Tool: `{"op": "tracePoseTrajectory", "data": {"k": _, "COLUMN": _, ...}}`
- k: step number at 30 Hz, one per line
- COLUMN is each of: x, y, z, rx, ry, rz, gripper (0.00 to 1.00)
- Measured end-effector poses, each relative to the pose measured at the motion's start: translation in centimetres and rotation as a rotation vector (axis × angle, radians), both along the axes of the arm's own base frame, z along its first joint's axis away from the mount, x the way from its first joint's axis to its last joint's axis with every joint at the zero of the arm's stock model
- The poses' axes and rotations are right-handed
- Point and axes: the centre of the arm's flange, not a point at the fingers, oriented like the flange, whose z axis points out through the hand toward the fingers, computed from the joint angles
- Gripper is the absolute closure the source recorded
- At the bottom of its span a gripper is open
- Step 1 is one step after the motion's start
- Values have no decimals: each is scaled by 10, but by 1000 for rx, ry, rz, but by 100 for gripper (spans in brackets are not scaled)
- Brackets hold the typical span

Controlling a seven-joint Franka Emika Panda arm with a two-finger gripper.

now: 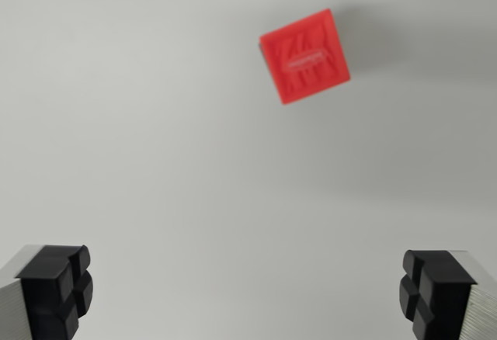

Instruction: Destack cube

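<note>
hovering above the pale surface (155, 161), gripper (247, 293) points down, fingers (58, 289) spread wide, holding nothing; red cube (304, 57) sits ahead, tilted, slightly blurred.

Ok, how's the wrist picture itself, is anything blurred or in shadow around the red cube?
In the wrist view the red plastic cube with a raised pattern on top looks slightly soft, its edges smeared; a faint grey shadow falls to its right on the plain white table surface; the lighting is even with no glare; the black pads of the open gripper at the bottom corners look sharper.
</note>
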Motion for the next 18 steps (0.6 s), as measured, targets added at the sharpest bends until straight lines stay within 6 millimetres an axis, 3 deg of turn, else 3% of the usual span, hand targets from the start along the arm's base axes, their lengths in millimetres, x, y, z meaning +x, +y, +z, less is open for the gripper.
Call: {"op": "tracePoseTrajectory", "data": {"k": 18, "x": 22, "y": -18, "z": -55, "rx": -4, "ry": -5, "rz": 207, "gripper": 0}}
